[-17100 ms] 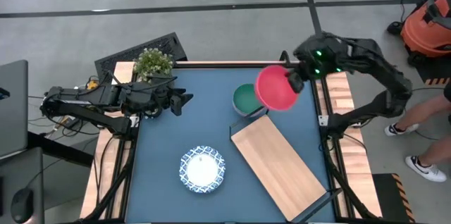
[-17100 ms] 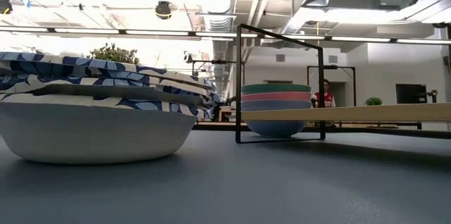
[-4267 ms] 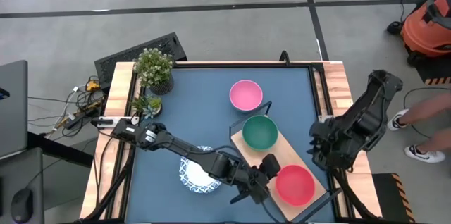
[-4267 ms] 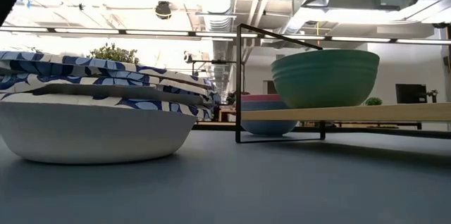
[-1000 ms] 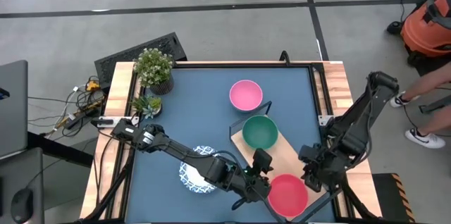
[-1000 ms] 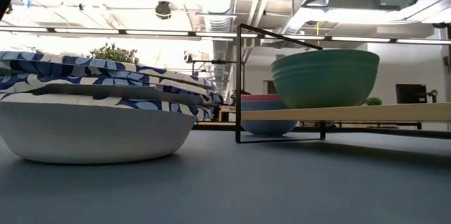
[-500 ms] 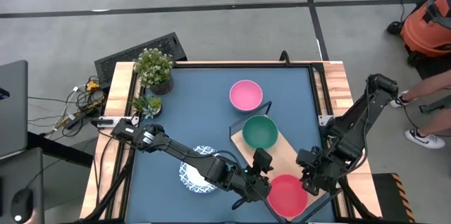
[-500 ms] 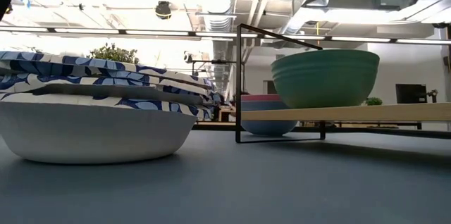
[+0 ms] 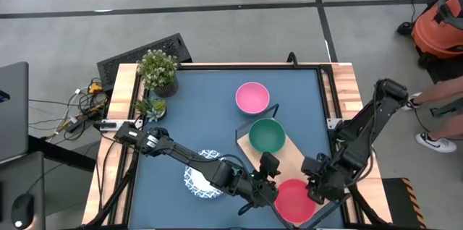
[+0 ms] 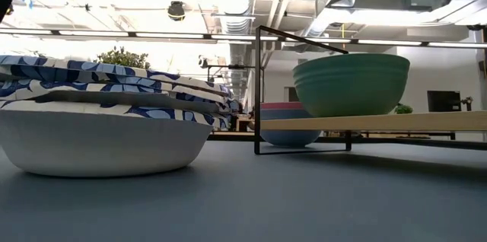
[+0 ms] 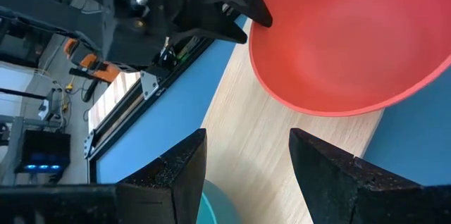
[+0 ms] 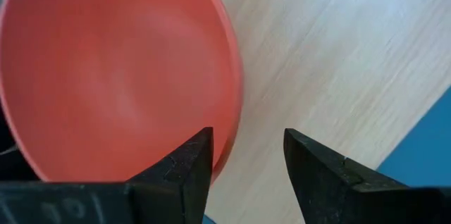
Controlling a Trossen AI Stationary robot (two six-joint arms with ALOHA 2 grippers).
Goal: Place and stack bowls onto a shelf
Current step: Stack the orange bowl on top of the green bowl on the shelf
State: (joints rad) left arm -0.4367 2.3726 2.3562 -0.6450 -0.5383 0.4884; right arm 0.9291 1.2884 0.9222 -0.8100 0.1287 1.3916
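Red sits at the near end of the light-wood shelf (image 9: 289, 163) in the high view: the red bowl (image 9: 295, 200) hangs partly over the board's end, with the left gripper (image 9: 269, 186) at its left rim and the right gripper (image 9: 316, 186) at its right rim. A green bowl (image 9: 266, 135) stands on the shelf's far end, a pink bowl (image 9: 252, 98) on the blue table (image 9: 188, 121) just beyond it, and a blue-and-white patterned bowl (image 9: 199, 179) lies left of the shelf under the left arm; two potted plants (image 9: 157, 67) stand at the far left corner. The low view shows a stack of patterned bowls close up, and the green bowl on the shelf board inside its black wire frame (image 10: 259, 90), pink and pale blue bowls (image 10: 288, 137) beneath it. In the left wrist view its fingers (image 11: 180, 175) stand apart over the wood, gripping nothing, the red bowl just ahead. The right wrist view shows its fingers (image 12: 320, 164) spread too — the bowl's rim lies beside one finger, not clamped.
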